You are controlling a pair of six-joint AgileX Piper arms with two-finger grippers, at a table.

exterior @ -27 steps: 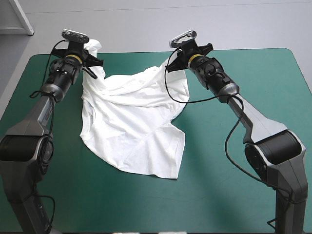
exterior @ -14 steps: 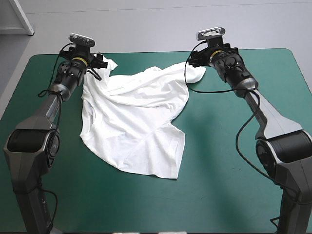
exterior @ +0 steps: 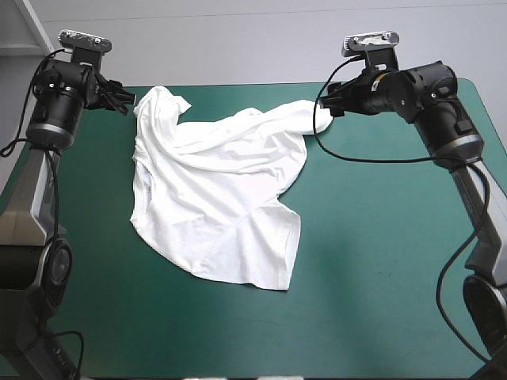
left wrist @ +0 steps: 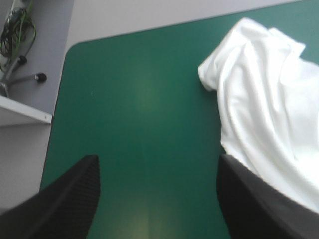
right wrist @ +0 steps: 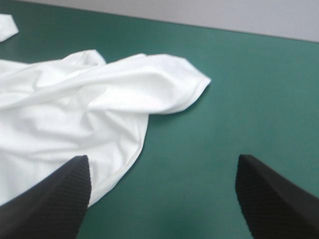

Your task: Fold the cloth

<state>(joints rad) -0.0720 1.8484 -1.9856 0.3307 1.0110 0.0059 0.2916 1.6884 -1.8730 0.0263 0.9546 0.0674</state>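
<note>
Bimanual fold, one moment. We take the T-shirt [exterior: 214,198] as the landmark. It lies rumpled and partly spread on the teal-green bench [exterior: 380,261], nearer the far edge than the near one. Broad creases run across its upper half, and its lower hem points toward the near edge. Two lobes of fabric reach outward at the far side: one [exterior: 162,99] toward the far left corner and one [exterior: 313,115] toward the right.

The left end effector [exterior: 119,99] stands just beside the left lobe, on its outer side. In the left wrist view we see its black fingers [left wrist: 70,199] spread wide apart with only bare cover between them, and the T-shirt lies alongside one finger. We cannot tell whether that finger touches the fabric.

The right end effector [exterior: 333,109] stands at the tip of the right lobe. In the right wrist view its fingers [right wrist: 50,199] are likewise parted and hold nothing. The rounded hem of the lobe lies ahead of the gap, and the body of the T-shirt runs past one finger. The bench on the T-shirt's right and near sides shows plain cover.
</note>
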